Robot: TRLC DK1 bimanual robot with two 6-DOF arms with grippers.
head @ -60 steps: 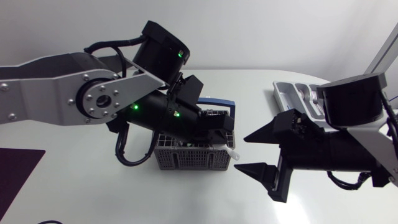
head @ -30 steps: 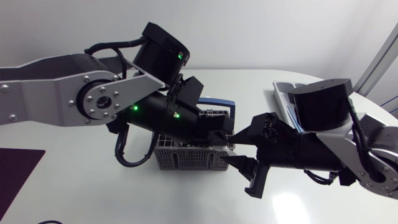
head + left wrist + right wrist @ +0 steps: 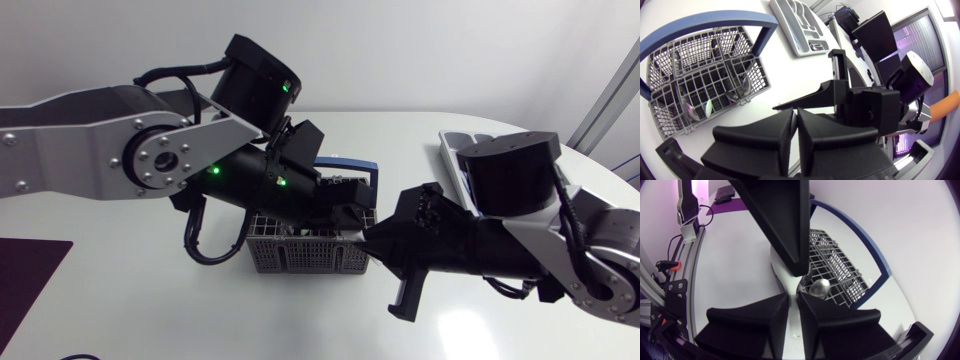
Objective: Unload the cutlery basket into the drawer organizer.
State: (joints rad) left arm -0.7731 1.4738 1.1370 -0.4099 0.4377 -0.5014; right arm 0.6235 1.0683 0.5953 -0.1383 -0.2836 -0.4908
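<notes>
The grey wire cutlery basket (image 3: pixel 300 255) with a blue handle (image 3: pixel 350 166) stands mid-table. My left gripper (image 3: pixel 362 208) hovers over its right half, fingers closed on a white utensil; the left wrist view shows them shut (image 3: pixel 794 125) above the basket (image 3: pixel 715 65), where several spoons (image 3: pixel 742 88) lie in the compartments. My right gripper (image 3: pixel 370 242) reaches in at the basket's right edge. In the right wrist view its fingers (image 3: pixel 794 299) are closed on the white utensil; the bowl of a metal spoon (image 3: pixel 819 286) in the basket shows just past the tips. The drawer organizer (image 3: pixel 455 148) sits far right, partly behind my right arm.
A dark purple mat (image 3: pixel 25 270) lies at the table's left front. Both arms crowd the space over the basket's right side, and my left gripper's finger (image 3: pixel 785 225) hangs directly above my right gripper. The organizer (image 3: pixel 800 25) holds some cutlery.
My right arm swung left from near the organizer to the basket's right edge, and its wide-open fingers closed on the white utensil held by my left gripper. The left arm stayed still.
</notes>
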